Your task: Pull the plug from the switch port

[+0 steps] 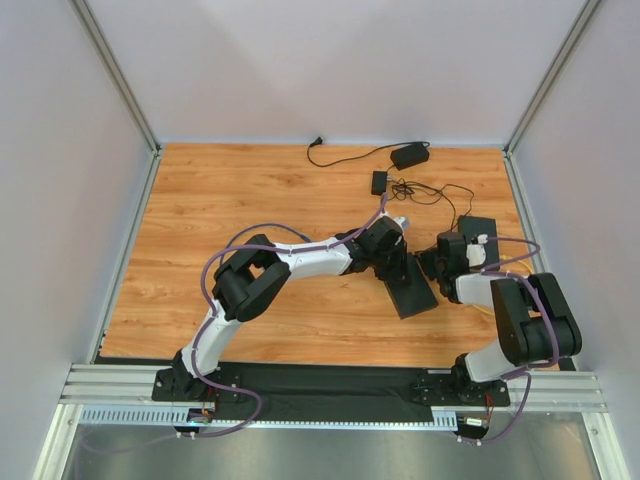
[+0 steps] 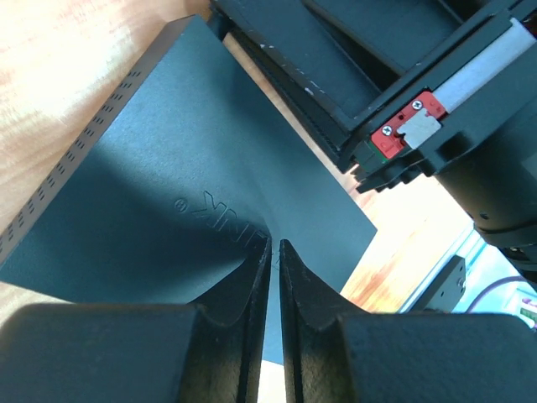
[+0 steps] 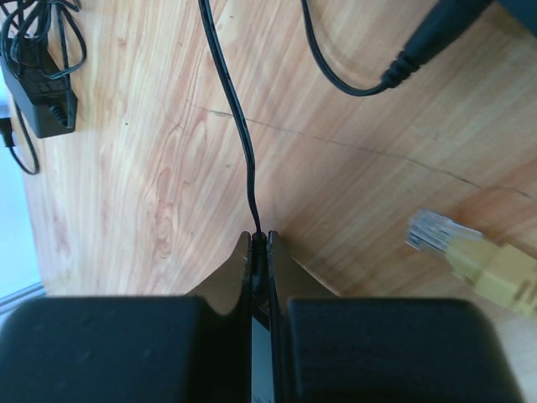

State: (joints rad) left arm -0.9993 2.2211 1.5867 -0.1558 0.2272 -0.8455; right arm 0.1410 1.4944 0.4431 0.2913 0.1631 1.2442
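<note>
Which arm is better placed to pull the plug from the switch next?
Right, probably: the right gripper is shut on the thin black cable's plug, while the left gripper sits over the switch, seemingly steadying it.

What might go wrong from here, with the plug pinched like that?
The right gripper is shut on the thin black cable's plug: pulling may strain it or let it slip. The left gripper seems only to press on the switch, so that might slide.

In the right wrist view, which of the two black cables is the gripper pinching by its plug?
The thin black cable, running straight into the shut right gripper. The thicker black cable with the moulded collar lies apart, untouched.
</note>
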